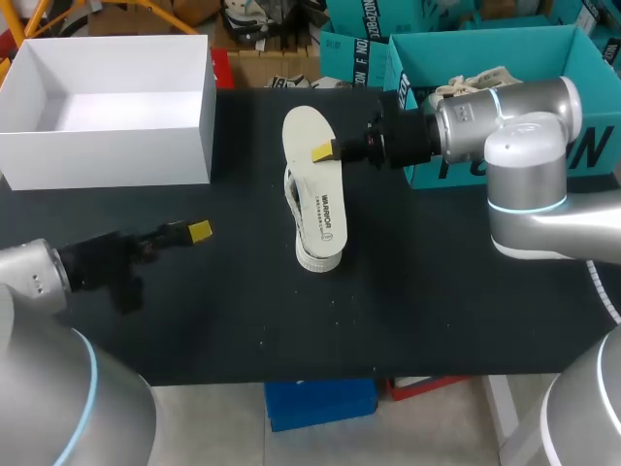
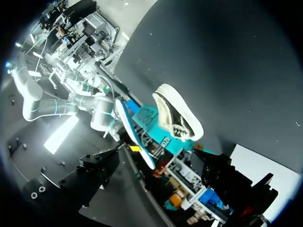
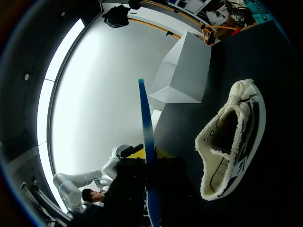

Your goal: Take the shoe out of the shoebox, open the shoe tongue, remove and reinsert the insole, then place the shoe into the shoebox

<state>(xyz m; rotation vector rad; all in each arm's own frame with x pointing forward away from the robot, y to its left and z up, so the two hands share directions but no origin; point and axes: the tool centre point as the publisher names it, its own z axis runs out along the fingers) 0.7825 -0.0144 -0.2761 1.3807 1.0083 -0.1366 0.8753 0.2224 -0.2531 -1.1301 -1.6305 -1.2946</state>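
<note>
Our right gripper point(image 1: 328, 150) is clamped on the insole point(image 1: 315, 189), which is out of the shoe point(image 1: 312, 258) and held by its edge just above it. In the right wrist view, the insole's thin blue edge runs up between the fingers, with the shoe's opening in sight beside it. The shoe stands on its sole mid-table on the black table point(image 1: 437, 291), outside the white shoebox point(image 1: 107, 155) at the far left. Our left gripper point(image 1: 194, 232) sits low at the left, well apart from the shoe, fingers spread and empty.
</note>
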